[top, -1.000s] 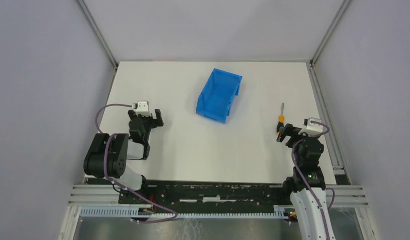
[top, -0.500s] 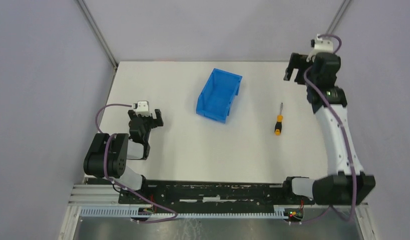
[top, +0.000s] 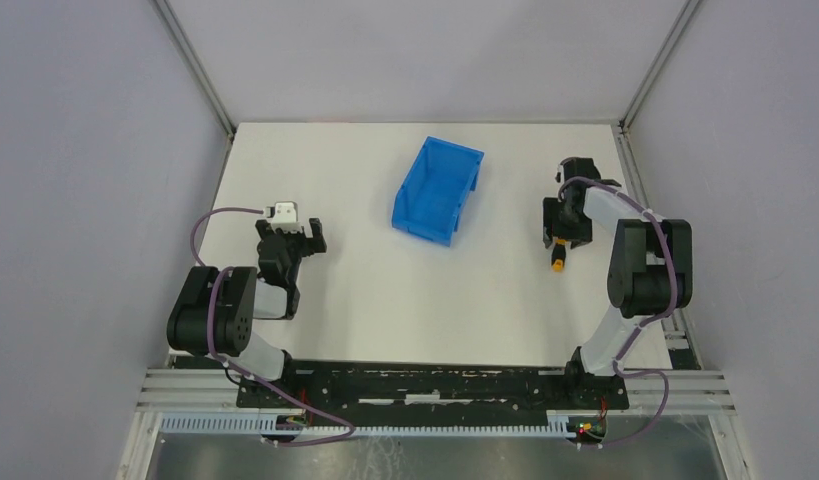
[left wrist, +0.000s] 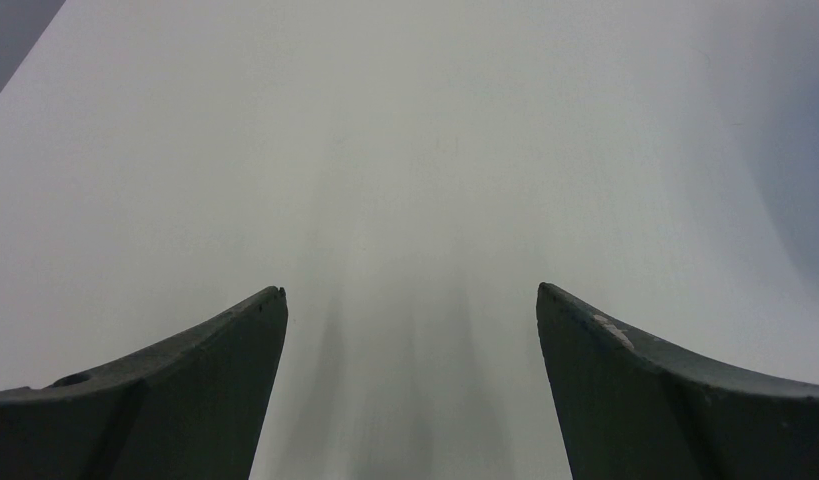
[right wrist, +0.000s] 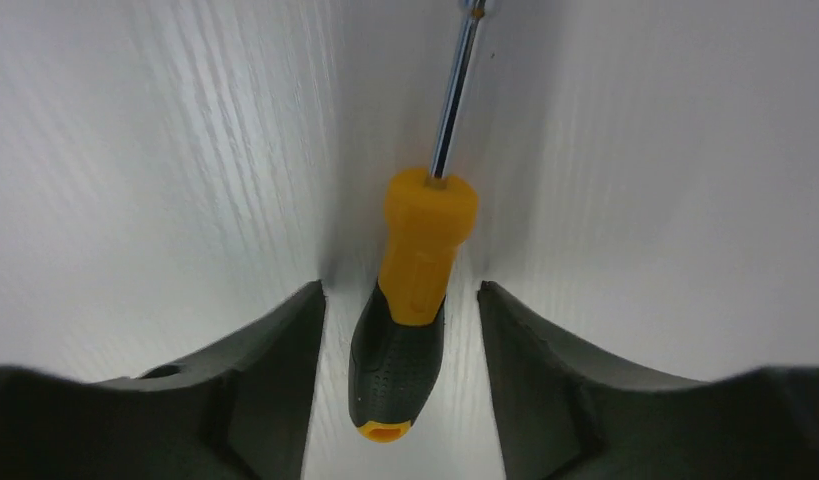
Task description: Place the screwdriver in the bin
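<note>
White table (top: 335, 330), right pincer (right wrist: 401, 290) straddling screwdriver (right wrist: 425, 240)

The left arm (top: 220, 315) sits folded close over its base at the near left. Its wrist reaches a short way toward the far side and its forearm lies low. The left gripper (top: 307, 238) points away from the base, its two dark fingers (left wrist: 185, 400) spread wide. The right arm (top: 645, 265) rises from its base at the near right to a bent elbow, then reaches far and left to the wrist. From there the right gripper (top: 557, 238) turns downward, close to the surface, with its jaws partly apart and a gap inside each finger (right wrist: 255, 390).
</note>
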Robot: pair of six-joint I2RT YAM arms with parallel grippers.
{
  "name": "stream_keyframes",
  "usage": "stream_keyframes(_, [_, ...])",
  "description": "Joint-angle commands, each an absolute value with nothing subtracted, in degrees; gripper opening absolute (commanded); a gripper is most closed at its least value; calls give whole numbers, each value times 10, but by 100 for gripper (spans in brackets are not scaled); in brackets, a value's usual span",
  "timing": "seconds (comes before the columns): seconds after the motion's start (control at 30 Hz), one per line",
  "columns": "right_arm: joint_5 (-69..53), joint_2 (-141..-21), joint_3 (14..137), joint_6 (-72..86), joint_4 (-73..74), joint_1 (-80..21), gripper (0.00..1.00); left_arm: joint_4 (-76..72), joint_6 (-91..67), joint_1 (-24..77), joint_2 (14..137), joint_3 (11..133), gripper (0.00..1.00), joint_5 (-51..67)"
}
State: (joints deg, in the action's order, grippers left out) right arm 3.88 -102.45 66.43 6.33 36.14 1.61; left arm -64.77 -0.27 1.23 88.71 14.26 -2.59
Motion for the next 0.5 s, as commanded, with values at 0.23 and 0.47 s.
stream_keyframes(0.23, [60,-1011,773,64,454,9,0,-662,-15,10,879,145,100,-22])
stream_keyframes(0.47, [62,-977,988,85,611,-28,0,-662,-14,10,878,145,100,-22])
